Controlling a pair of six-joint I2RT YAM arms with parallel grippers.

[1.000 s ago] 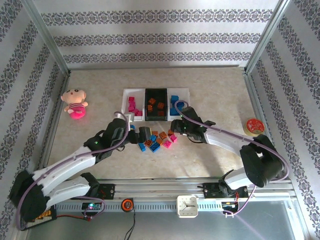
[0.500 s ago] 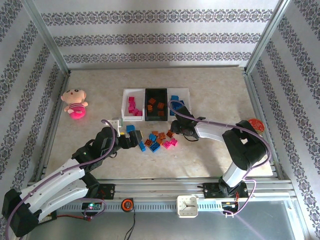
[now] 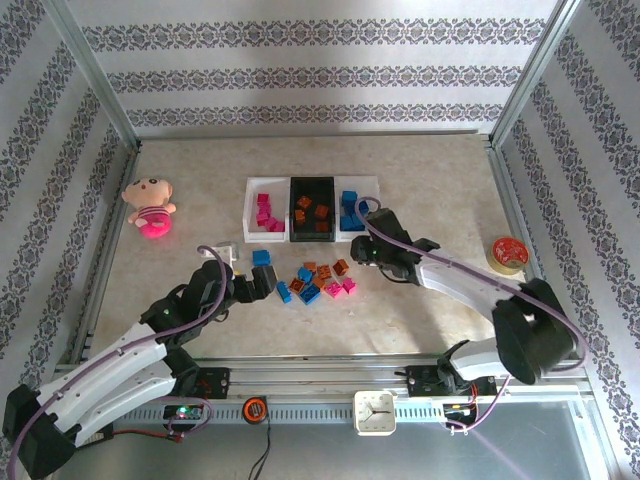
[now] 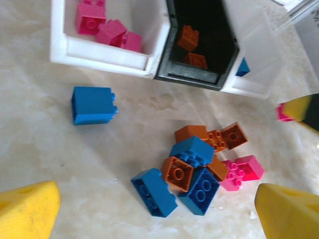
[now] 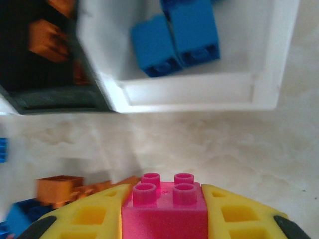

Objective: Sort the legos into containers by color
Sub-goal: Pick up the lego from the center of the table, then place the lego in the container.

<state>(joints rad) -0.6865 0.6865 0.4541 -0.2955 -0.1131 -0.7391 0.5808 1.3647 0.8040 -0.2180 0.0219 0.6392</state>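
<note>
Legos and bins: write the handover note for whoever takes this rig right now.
Left tool: open, empty, just left of the loose pile.
Right tool: shut on a pink brick, just in front of the right white bin.
Done: some pink bricks lie in the left white bin, orange ones in the black bin, blue ones in the right white bin.
To do: take the held pink brick to the left white bin. Then sort the pile of blue, orange and pink bricks, plus the lone blue brick in front of the left white bin.
</note>
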